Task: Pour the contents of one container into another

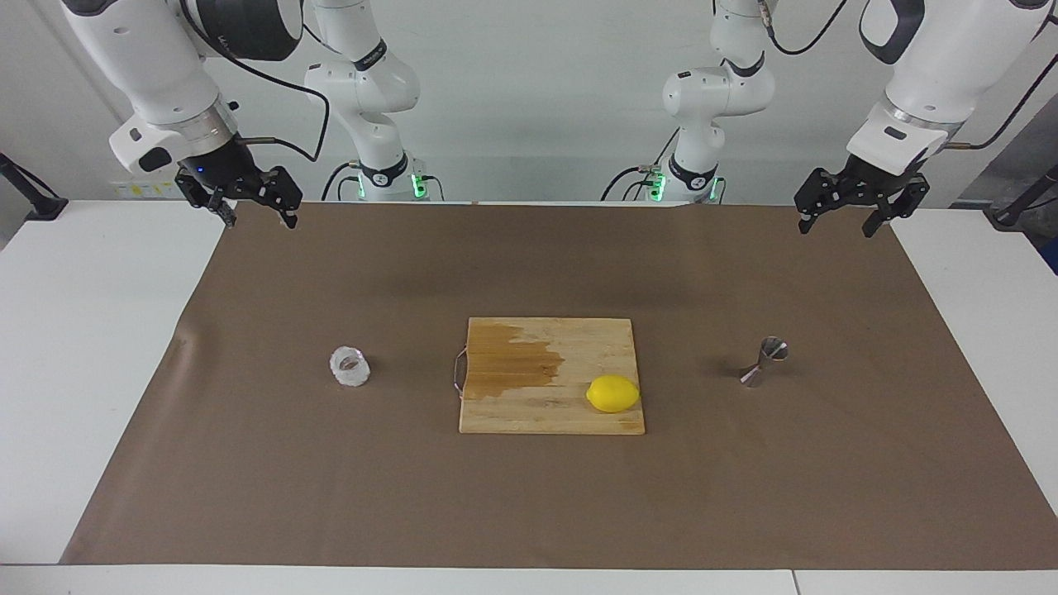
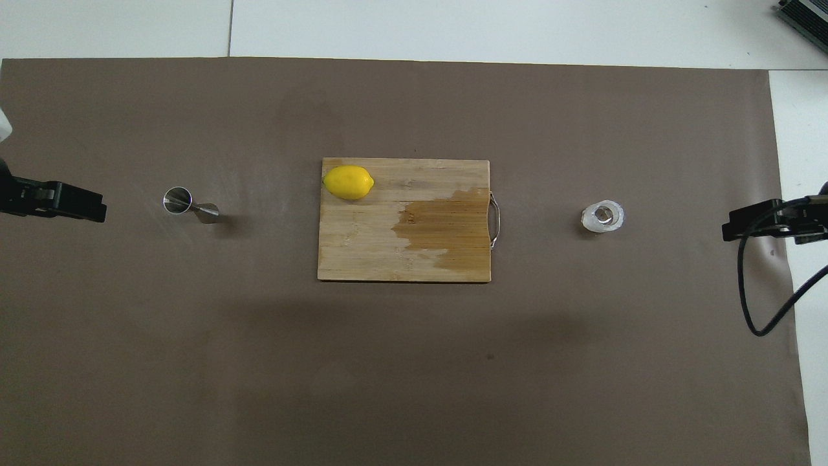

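Cut off at the overhead view's edges: only a dark part of the left gripper [image 2: 55,200] and of the right gripper [image 2: 770,220], fingertips not separable there. Hard to make out: any contents in the glass cup [image 1: 350,367], its frosty textured wall hiding the inside; likewise the inside of the steel jigger [image 1: 764,361], too small to read. Arm bases and upper links partly out of the facing view at the top.

Left gripper [image 1: 839,216]: raised over the brown mat [image 1: 248,496] at the left arm's end of the table, fingers [image 1: 803,221] spread wide, holding nothing, touching nothing. Right gripper [image 1: 256,213]: raised over the mat's edge at the right arm's end, fingers [image 1: 290,216] equally wide apart, empty, clear of everything. Both arms waiting.

Glass cup [image 2: 603,217]: upright on the mat, toward the right arm's end, well apart from the wooden cutting board [image 1: 570,417]. Steel jigger [image 2: 190,204]: standing on the mat toward the left arm's end, well apart from the board, appearing tilted because of the slanted view. Cutting board [image 2: 362,252] at mid-table, a dark wet-looking stain [image 1: 512,364] across the part nearer the cup, a wire handle [image 1: 457,373] on that same edge. Lemon [image 1: 612,393] lying on the board at the corner farther from the robots and toward the jigger's end.
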Robot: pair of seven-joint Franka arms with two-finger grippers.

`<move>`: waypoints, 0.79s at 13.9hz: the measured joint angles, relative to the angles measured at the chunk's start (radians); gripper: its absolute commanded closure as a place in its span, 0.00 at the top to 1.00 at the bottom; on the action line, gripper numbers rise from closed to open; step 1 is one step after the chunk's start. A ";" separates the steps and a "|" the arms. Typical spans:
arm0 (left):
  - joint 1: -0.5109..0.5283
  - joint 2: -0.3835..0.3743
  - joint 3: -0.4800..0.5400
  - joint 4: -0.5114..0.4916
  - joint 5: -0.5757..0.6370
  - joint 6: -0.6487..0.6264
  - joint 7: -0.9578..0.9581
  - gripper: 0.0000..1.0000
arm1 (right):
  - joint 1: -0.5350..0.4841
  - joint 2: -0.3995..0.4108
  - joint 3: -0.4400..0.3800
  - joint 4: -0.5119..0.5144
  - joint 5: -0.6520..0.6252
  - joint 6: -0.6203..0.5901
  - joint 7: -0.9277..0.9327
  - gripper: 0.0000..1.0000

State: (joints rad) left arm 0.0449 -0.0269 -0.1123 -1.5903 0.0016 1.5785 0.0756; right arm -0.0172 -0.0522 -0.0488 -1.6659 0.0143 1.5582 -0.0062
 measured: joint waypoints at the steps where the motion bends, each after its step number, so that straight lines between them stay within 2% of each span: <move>1: 0.000 0.000 0.000 0.000 0.000 0.000 0.000 1.00 | 0.000 0.000 0.000 0.000 0.000 0.000 0.000 1.00; 11: -0.001 -0.004 0.000 -0.018 0.000 -0.009 -0.022 1.00 | 0.000 0.000 0.000 0.000 0.000 0.000 0.000 1.00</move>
State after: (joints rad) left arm 0.0440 -0.0307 -0.1119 -1.6081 0.0014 1.5694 0.0537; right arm -0.0172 -0.0522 -0.0488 -1.6659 0.0143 1.5582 -0.0062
